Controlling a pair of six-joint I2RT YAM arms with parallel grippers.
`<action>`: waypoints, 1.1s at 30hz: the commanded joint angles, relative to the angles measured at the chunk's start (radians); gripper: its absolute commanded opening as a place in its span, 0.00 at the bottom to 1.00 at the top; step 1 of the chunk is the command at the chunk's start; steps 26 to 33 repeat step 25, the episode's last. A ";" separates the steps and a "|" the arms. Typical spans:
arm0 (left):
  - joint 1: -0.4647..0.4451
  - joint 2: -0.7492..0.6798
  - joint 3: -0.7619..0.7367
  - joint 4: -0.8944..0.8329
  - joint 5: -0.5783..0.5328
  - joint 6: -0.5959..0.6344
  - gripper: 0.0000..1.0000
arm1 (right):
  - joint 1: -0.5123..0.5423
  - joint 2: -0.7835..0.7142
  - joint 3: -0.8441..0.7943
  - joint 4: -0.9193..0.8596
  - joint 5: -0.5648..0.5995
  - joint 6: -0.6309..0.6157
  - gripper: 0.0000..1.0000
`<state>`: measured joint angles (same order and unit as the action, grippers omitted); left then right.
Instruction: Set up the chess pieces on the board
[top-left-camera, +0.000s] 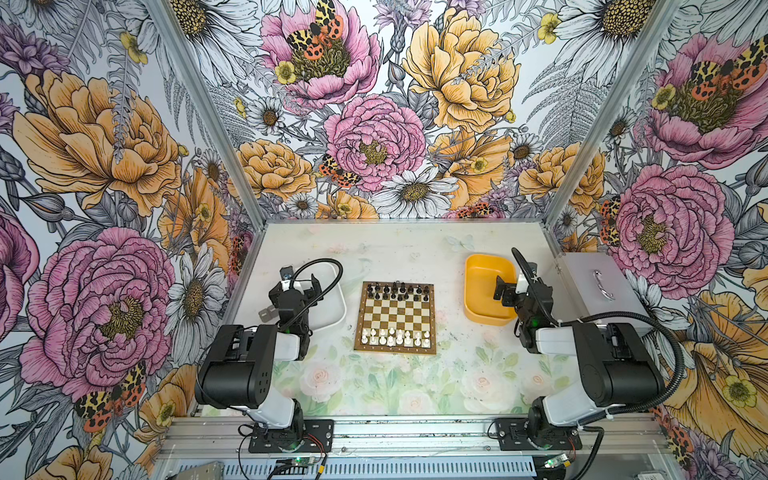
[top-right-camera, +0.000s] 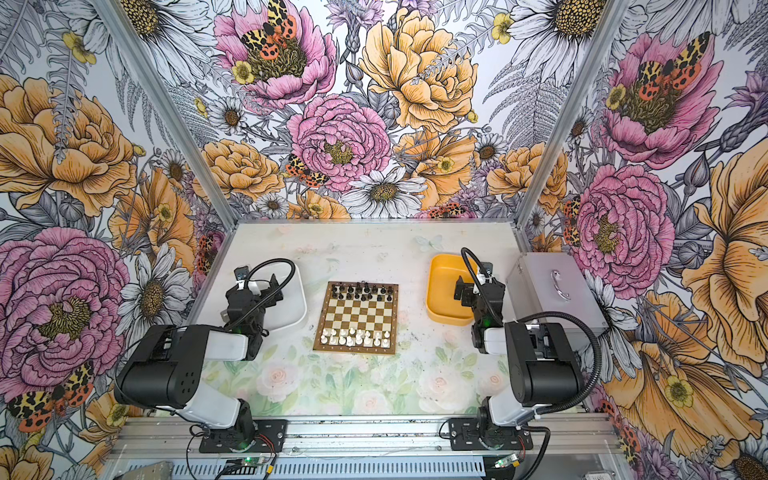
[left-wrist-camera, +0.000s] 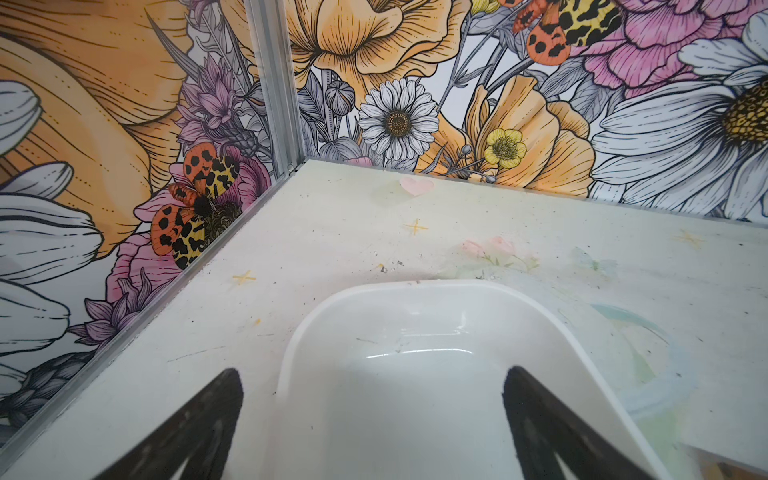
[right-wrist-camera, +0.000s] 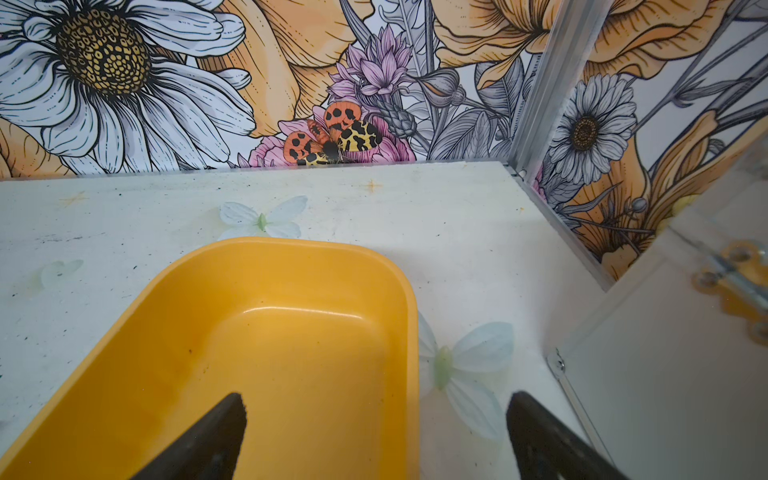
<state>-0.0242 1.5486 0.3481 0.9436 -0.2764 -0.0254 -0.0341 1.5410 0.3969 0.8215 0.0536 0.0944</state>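
Note:
The board (top-left-camera: 397, 318) (top-right-camera: 357, 318) lies mid-table, brown and cream checks inside a brown border. Black chess pieces (top-left-camera: 397, 291) fill its two far rows. White chess pieces (top-left-camera: 395, 336) fill its two near rows. The middle rows are bare. My left gripper (top-left-camera: 297, 291) (left-wrist-camera: 372, 382) hangs open over the white tray (left-wrist-camera: 415, 286), left of the board, nothing between its fingers. My right gripper (top-left-camera: 517, 289) (right-wrist-camera: 376, 399) hangs open over the right rim of the yellow tray (right-wrist-camera: 291, 245), right of the board, also holding nothing. In the wrist views, what shows of each tray holds no pieces.
The white tray (top-left-camera: 341, 303) and yellow tray (top-left-camera: 478, 266) flank the board. A silver case with a handle (top-left-camera: 598, 286) (right-wrist-camera: 665, 353) stands against the right wall, close beside the right arm. Flowered walls close in the table's back and sides.

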 joint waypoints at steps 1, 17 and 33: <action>-0.006 0.004 0.015 0.029 -0.017 0.013 0.99 | -0.002 -0.003 -0.001 0.035 -0.012 -0.012 1.00; -0.008 0.004 0.016 0.028 -0.018 0.016 0.99 | 0.000 0.000 0.004 0.031 -0.010 -0.013 1.00; -0.008 0.005 0.016 0.028 -0.018 0.015 0.99 | 0.000 -0.004 0.000 0.036 -0.011 -0.012 0.99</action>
